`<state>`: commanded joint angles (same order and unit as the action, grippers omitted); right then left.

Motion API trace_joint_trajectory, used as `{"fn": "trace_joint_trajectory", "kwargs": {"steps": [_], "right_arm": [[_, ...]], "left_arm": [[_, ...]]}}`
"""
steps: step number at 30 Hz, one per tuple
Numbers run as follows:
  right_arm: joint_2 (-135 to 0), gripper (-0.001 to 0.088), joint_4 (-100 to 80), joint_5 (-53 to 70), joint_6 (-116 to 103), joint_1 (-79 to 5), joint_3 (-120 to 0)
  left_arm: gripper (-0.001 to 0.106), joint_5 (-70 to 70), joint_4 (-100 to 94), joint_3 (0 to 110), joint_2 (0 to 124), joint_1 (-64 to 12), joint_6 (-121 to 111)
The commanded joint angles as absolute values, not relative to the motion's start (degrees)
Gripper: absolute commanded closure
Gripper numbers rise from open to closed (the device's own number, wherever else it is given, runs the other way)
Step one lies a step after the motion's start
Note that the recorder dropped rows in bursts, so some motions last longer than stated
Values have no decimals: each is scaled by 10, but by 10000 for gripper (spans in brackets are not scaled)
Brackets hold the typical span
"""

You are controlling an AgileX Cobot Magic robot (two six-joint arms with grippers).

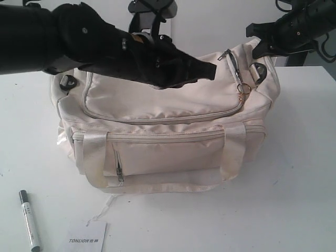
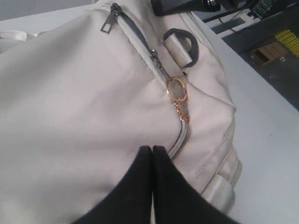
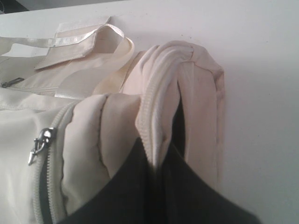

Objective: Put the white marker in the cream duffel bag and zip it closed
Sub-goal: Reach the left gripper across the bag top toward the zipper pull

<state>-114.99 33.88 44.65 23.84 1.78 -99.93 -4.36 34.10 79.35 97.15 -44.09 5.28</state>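
Observation:
The cream duffel bag [image 1: 173, 149] lies in the middle of the white table. The white marker [image 1: 30, 219], dark cap pointing away, lies on the table off the bag's front left corner, far from both grippers. My left gripper [image 1: 212, 69] [image 2: 153, 149] hovers shut over the bag's top panel [image 2: 70, 93] with nothing in it, a short way from the gold chain pull [image 2: 177, 91] [image 1: 243, 89]. My right gripper [image 1: 257, 49] [image 3: 158, 156] is shut on a fold of the bag's right end fabric [image 3: 163, 93] by the zipper edge, which it lifts.
A white "TONLION" card [image 1: 86, 239] lies at the front edge to the right of the marker. A black end ring [image 1: 258, 70] [image 2: 187, 46] sits just below my right gripper. A silver zip slider [image 2: 108, 23] [image 3: 41, 142] lies on the top zipper near that end.

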Motion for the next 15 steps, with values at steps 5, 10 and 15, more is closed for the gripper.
{"fn": "trace_joint_trajectory", "kwargs": {"steps": [5, 10, 15], "right_arm": [[-1150, 868, 339, 447, 238, 18, -999], [-1150, 868, 339, 445, 238, 18, -999], [-1150, 868, 339, 445, 238, 18, -999]], "left_arm": [[985, -62, 411, 833, 1007, -447, 46], [662, -64, 464, 866, 1036, -461, 42], [578, -47, 534, 888, 1065, -464, 0]]}}
